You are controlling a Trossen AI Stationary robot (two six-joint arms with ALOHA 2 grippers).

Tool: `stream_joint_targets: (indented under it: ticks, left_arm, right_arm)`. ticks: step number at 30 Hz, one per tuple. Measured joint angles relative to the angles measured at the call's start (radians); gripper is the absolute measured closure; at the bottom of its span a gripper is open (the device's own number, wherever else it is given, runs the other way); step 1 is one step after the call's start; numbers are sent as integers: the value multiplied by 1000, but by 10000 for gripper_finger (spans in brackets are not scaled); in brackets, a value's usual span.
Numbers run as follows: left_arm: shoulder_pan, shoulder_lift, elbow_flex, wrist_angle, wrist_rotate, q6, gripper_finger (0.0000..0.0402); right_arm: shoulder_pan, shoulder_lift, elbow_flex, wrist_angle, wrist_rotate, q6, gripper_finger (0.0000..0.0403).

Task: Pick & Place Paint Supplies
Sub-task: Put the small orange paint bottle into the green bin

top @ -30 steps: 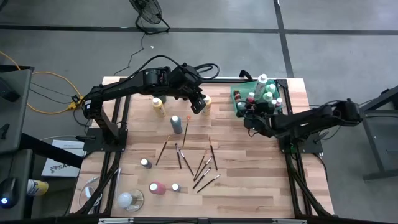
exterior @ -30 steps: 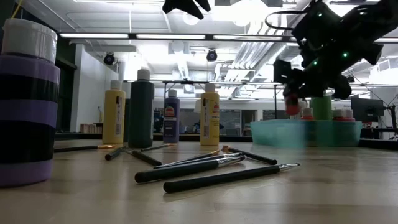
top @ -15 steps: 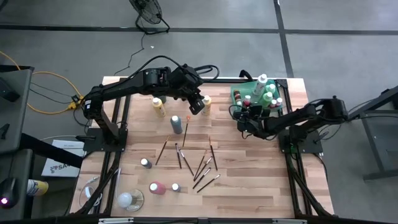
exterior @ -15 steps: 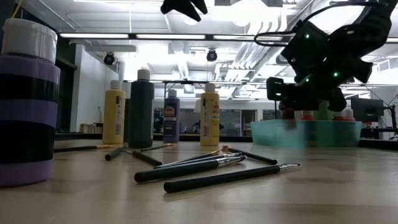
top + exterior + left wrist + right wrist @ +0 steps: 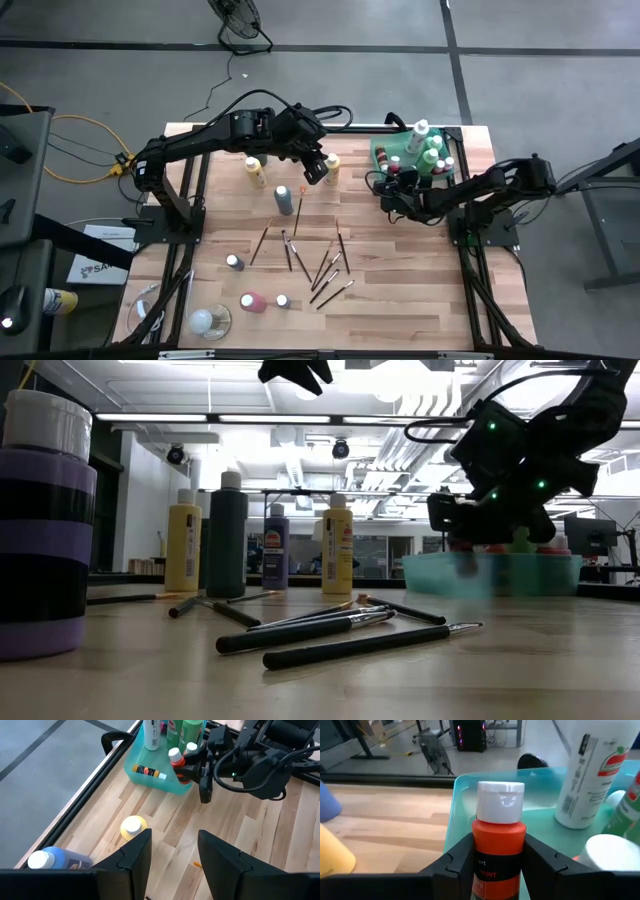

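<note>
My right gripper [image 5: 497, 857] holds an orange-red paint bottle [image 5: 499, 832] with a white cap, just at the left wall of the translucent green tray [image 5: 412, 158]. The tray holds several capped bottles standing upright. My left gripper [image 5: 318, 168] hangs open, high above a yellow bottle [image 5: 332, 162] that stands on its base near the table's far edge. The left wrist view shows the same yellow bottle [image 5: 134, 826] below the open fingers and the right gripper [image 5: 204, 775] with its bottle [image 5: 177, 764] farther off. My right gripper pinches the bottle's orange-red body [image 5: 498, 851] just below the white cap, one finger [image 5: 462, 855] on either side. The fingers come roughly level from the table's right. The bottle stands nearly upright in the hold, and the low view shows it off the table.
Several thin dark-handled brushes [image 5: 320, 265] lie scattered on the table's middle. Another yellow bottle [image 5: 255, 170] and a grey one [image 5: 284, 198] sit left of them; a pink bottle [image 5: 252, 301] and small ones [image 5: 234, 262] lie toward the near edge. A round cup [image 5: 206, 320] sits at the near left corner.
My right gripper has carried the orange-red bottle somewhat down at the tray's left wall. The bottle has stayed between the fingers.
</note>
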Motion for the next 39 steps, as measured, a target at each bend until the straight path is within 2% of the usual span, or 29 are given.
stream_joint_targets:
  ticks: [8,31,39]
  left_arm:
    - [0,0,0,0,0,0,245]
    - [0,0,0,-2,1,0,245]
    - [0,0,0,-13,1,0,245]
  right_arm:
    - [0,0,0,0,-16,-1,244]
    - [7,0,0,-1,-48,-9,236]
    - [8,0,0,3,-71,-9,183]
